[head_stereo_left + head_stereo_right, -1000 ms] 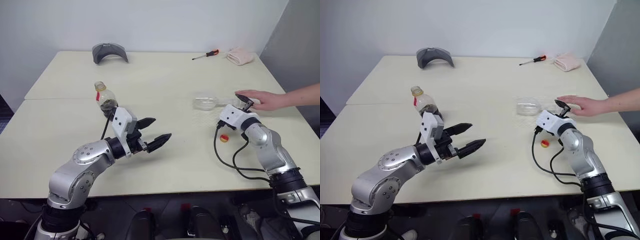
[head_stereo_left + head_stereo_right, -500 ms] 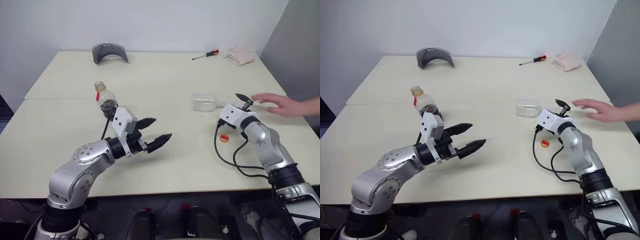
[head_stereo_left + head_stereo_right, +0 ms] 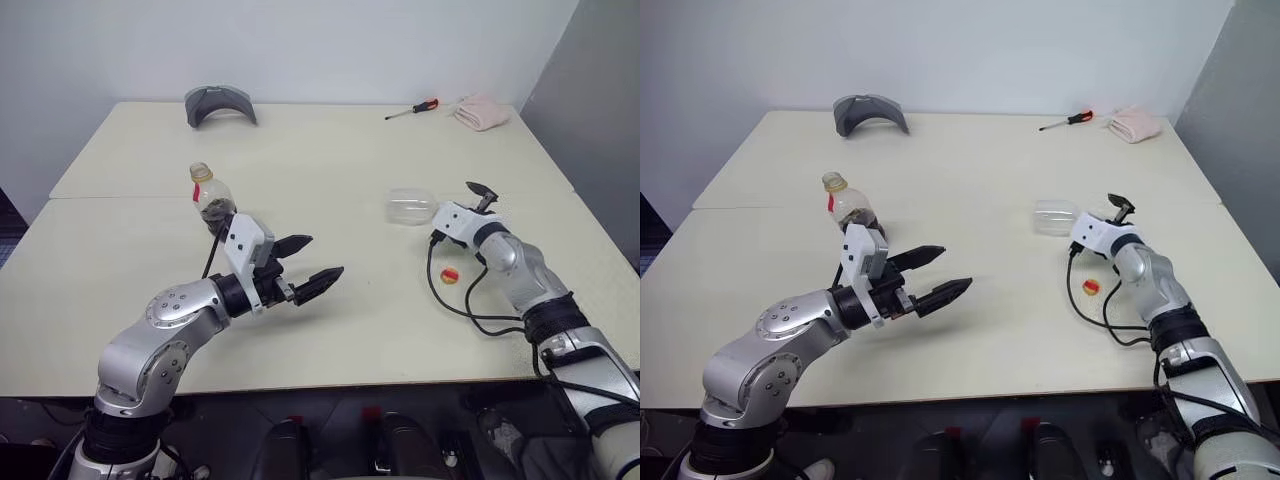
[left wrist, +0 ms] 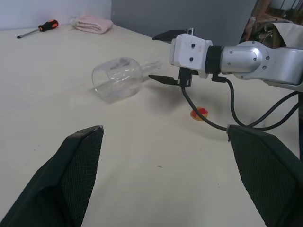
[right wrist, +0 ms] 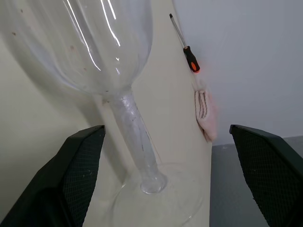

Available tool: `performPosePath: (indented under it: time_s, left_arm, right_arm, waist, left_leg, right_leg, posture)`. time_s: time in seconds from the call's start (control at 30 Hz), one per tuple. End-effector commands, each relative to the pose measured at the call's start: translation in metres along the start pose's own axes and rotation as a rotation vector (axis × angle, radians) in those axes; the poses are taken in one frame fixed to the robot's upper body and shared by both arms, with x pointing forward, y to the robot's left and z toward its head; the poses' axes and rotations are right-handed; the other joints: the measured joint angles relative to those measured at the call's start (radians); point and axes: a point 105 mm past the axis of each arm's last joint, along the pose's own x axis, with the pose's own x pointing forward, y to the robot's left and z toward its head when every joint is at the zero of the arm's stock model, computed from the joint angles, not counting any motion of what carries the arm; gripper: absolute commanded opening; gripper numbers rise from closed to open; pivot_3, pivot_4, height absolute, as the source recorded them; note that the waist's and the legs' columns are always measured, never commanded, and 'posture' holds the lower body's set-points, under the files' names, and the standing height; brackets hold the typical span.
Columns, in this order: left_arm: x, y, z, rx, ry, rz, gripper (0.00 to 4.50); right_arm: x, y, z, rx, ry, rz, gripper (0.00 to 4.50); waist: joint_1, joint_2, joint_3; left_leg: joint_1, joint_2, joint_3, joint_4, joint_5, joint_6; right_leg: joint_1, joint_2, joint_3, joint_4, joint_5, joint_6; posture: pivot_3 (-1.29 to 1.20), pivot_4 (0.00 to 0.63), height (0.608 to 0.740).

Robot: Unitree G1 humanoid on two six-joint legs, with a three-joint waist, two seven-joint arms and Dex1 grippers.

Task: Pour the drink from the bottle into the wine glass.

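You are looking at the wine glass (image 3: pixel 412 206) lying on its side right of the table's (image 3: pixel 330 160) middle, stem between the spread fingers of your right gripper (image 4: pixel 163 57). The uncapped bottle (image 3: pixel 209 194) is standing left, just beyond your open, empty left gripper (image 3: pixel 308 263).

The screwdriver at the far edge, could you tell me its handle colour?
Orange-red and black screwdriver, clearest in the right wrist view.

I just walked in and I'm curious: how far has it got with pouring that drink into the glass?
Hardly begun. Already done: the bottle stands uncapped, and a yellow cap lies on the table. In hand: the wine glass lies on its side, and the open right gripper sits at its stem. The left gripper hovers open. Left: righting the glass, lifting the bottle, pouring.
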Motion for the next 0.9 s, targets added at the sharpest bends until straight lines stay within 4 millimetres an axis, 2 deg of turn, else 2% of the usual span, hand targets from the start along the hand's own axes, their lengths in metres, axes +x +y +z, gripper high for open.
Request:
performPosePath:
  time_s: [0.03, 0.23, 0.6, 0.73, 0.9]
  left_arm:
    - [0.0, -0.004, 0.011, 0.034, -0.033, -0.008, 4.48]
    - [0.0, -0.002, 0.012, 0.033, -0.035, -0.002, 4.48]
    - [0.0, 0.001, 0.015, 0.036, -0.037, 0.005, 4.48]
    - [0.0, 0.001, 0.015, 0.036, -0.037, 0.009, 4.5]
    - [0.0, 0.001, 0.015, 0.034, -0.037, 0.012, 4.5]
  right_arm:
    - [0.005, -0.013, 0.003, -0.023, -0.02, -0.039, 4.5]
    - [0.012, -0.012, 0.001, -0.046, -0.002, -0.033, 4.5]
    - [0.022, -0.016, 0.008, -0.065, 0.007, -0.037, 4.5]
    - [0.022, -0.014, 0.009, -0.044, -0.003, -0.021, 3.57]
    - [0.022, -0.014, 0.008, -0.052, -0.004, -0.023, 1.87]
  waist:
    - [0.0, 0.0, 0.0]
    - [-0.001, 0.0, 0.0]
    - [-0.001, 0.0, 0.0]
    - [-0.002, 0.0, 0.0]
    - [-0.002, 0.0, 0.0]
  left_leg:
    - [0.0, 0.0, 0.0, 0.0, 0.0, 0.0]
    - [0.0, 0.0, 0.0, 0.0, 0.0, 0.0]
    - [0.0, 0.0, 0.0, 0.0, 0.0, -0.001]
    - [0.0, 0.0, 0.001, 0.0, 0.0, -0.001]
    - [0.0, 0.0, 0.001, 0.0, 0.0, -0.001]
  right_leg:
    - [0.0, 0.0, 0.0, 0.0, 0.0, 0.0]
    - [0.0, 0.0, 0.0, 0.0, 0.0, -0.001]
    - [0.0, -0.001, 0.0, 0.0, 0.002, -0.003]
    - [0.0, -0.001, 0.001, 0.0, 0.002, -0.004]
    - [0.0, -0.001, 0.0, 0.0, 0.002, -0.004]
  posture:
    - [0.0, 0.15, 0.74]
    - [0.0, 0.15, 0.74]
    - [0.0, 0.15, 0.74]
    - [0.0, 0.15, 0.74]
    - [0.0, 0.15, 0.74]
